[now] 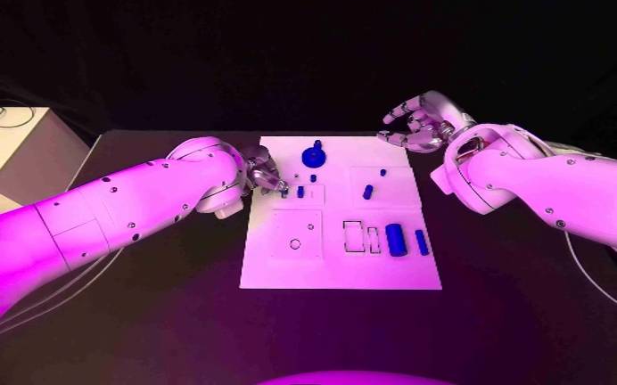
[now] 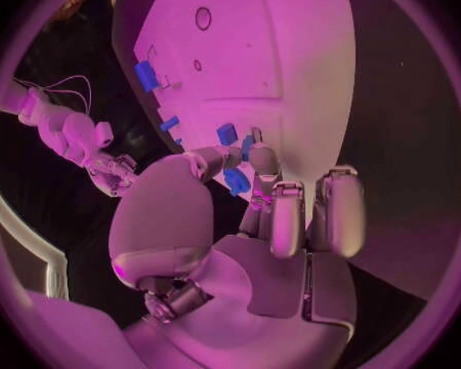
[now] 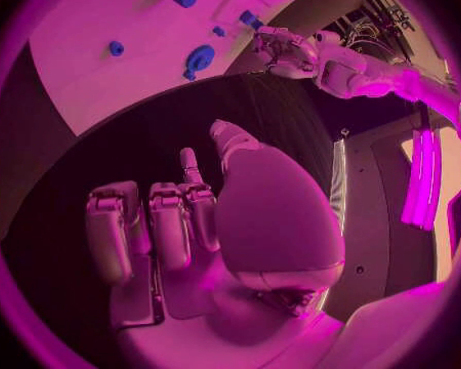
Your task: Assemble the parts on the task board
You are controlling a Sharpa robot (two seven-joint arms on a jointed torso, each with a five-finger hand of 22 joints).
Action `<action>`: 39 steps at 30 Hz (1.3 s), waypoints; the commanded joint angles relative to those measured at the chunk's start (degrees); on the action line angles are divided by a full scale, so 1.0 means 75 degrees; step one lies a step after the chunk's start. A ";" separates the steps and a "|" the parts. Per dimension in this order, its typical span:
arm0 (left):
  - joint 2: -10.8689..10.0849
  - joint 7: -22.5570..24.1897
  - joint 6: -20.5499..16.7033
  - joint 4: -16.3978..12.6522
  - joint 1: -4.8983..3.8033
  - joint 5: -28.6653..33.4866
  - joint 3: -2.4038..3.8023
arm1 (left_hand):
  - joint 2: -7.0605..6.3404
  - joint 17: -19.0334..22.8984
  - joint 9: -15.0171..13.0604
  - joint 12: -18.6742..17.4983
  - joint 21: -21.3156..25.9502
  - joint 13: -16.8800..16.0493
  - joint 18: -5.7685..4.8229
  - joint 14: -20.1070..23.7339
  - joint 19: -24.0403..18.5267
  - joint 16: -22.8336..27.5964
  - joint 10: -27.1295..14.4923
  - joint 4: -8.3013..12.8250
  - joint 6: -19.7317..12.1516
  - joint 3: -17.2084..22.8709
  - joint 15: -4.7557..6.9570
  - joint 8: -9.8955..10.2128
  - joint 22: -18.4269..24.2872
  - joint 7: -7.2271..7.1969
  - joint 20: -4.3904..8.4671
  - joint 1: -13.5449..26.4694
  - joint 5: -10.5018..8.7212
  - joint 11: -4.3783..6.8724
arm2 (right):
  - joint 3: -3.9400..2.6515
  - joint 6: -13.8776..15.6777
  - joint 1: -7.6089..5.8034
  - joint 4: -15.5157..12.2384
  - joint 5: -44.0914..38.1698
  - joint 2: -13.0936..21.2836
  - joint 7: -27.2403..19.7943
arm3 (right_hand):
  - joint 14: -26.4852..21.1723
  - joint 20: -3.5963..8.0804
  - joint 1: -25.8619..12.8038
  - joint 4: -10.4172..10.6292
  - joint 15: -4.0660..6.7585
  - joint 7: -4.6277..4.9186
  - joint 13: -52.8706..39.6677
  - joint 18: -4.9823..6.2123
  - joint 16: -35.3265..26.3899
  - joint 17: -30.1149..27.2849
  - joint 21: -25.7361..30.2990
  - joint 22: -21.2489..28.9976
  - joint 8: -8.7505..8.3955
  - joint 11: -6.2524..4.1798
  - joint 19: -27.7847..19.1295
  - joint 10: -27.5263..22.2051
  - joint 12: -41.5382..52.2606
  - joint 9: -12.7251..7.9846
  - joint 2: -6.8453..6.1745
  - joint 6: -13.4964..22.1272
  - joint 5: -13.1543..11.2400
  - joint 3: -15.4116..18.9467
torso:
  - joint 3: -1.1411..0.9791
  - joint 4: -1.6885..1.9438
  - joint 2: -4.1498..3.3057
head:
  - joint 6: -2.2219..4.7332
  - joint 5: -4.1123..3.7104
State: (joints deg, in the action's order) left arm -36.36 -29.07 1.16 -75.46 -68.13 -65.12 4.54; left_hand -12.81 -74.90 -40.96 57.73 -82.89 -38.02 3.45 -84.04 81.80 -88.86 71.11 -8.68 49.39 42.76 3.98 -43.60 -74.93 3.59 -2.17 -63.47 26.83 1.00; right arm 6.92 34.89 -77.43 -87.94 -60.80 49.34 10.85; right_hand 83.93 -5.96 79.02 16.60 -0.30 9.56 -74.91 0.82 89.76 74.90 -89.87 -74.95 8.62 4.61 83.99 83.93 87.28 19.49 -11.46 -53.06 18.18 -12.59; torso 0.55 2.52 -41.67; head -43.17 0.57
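Head view: the white board [image 1: 341, 251] lies in the middle of the black table [image 1: 154, 314]. On it, a round blue knob piece [image 1: 315, 154] sits near the far edge at about 12 o'clock. Four small blue pegs lie below it: one [image 1: 313, 177] just under the knob, one [image 1: 301, 192] nearer the left hand, two [image 1: 368, 192] toward 2 o'clock of the board's centre. A thick blue cylinder [image 1: 396, 240] and a thinner blue bar [image 1: 422, 242] lie side by side at about 4 o'clock, beside two empty rectangular slots [image 1: 352, 235]. The left hand [image 1: 264, 176] is at the board's left edge, around 10 o'clock, fingers curled toward a small blue piece [image 1: 284, 192] at their tips. The right hand [image 1: 422, 125] hangs above the table off the board's far right corner, at 1 o'clock, fingers spread apart and bent, holding nothing.

Left wrist view: the left hand [image 2: 253, 180] has its thumb and a fingertip pinched on a small blue piece [image 2: 237, 180], with the other fingers [image 2: 333, 213] folded side by side. Another blue peg [image 2: 226, 133] lies on the board just beyond the fingertips, and the board [image 2: 292, 49] stretches away behind.

Right wrist view: the right hand [image 3: 189, 221] has its fingers loosely curled and apart, with nothing between them, over dark table. The board's corner [image 3: 107, 16] with the knob piece [image 3: 200, 59] lies well apart from it.
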 commanded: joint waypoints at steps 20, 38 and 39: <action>0.0009 -0.0055 0.0454 0.0015 0.0004 -0.0248 -0.0003 | 0.0072 -0.1795 -0.0019 0.0045 -0.0039 0.0007 -0.0048 -0.0728 0.0041 -0.0040 0.0061 0.1415 0.0091 0.1351 0.0053 -0.0027 -0.0405 -0.0030 0.0009 -0.0007 0.0043 0.0017 | -0.0001 -0.0073 0.0005 -0.0019 -0.0052 0.0011 -0.0060 | 0.0796 -0.0042 -0.0075 -0.0011 -0.0012 -0.0025 -0.1633 -0.0109 0.0013 0.1957 -0.0017 -0.2007 0.0024 0.0001 0.0801 0.0415 -0.0022 0.0014 0.0002 -0.0001 0.0043 -0.0021 | -0.0004 0.0001 0.0003 | -0.0045 0.0013; 0.0073 -0.0053 0.0408 0.0099 0.0004 -0.0259 -0.0007 | 0.0069 -0.1787 -0.0022 0.0037 -0.0034 0.0018 -0.0046 -0.0726 0.0035 -0.0036 0.0059 0.1424 0.0094 0.1356 0.0055 -0.0027 -0.0396 -0.0032 0.0013 0.0000 0.0044 0.0019 | -0.0001 -0.0069 0.0005 -0.0026 -0.0052 0.0011 -0.0063 | 0.0796 -0.0042 -0.0075 -0.0011 -0.0012 -0.0025 -0.1633 -0.0109 0.0013 0.1957 -0.0017 -0.2007 0.0024 0.0001 0.0801 0.0415 -0.0022 0.0014 0.0002 -0.0001 0.0043 -0.0021 | -0.0004 -0.0006 -0.0006 | -0.0073 0.0004; 0.0078 -0.0053 0.0405 0.0108 0.0004 -0.0262 -0.0008 | 0.0069 -0.1787 -0.0022 0.0037 -0.0034 0.0018 -0.0046 -0.0726 0.0035 -0.0036 0.0059 0.1424 0.0094 0.1356 0.0055 -0.0027 -0.0396 -0.0032 0.0013 0.0000 0.0044 0.0019 | -0.0001 -0.0069 0.0005 -0.0027 -0.0052 0.0012 -0.0064 | 0.0796 -0.0042 -0.0075 -0.0011 -0.0012 -0.0025 -0.1633 -0.0109 0.0013 0.1957 -0.0017 -0.2007 0.0024 0.0001 0.0801 0.0415 -0.0022 0.0014 0.0002 -0.0001 0.0043 -0.0021 | -0.0005 -0.0006 -0.0006 | -0.0073 0.0004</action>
State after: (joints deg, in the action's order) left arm -35.90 -29.49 3.61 -74.72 -68.12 -66.72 4.48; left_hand -12.74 -74.90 -40.99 57.72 -82.87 -37.93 3.46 -84.04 81.79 -88.86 71.38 -8.52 49.42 42.60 3.98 -43.40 -74.92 3.56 -2.17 -63.54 27.05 1.10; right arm 6.92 34.88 -77.41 -88.03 -60.79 49.41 10.85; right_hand 83.93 -5.96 79.02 16.60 -0.30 9.56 -74.94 0.82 89.76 74.90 -89.87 -74.92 8.62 4.61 84.00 83.93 87.28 19.54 -11.46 -53.06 18.18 -12.60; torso 0.51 2.47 -41.69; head -43.68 0.63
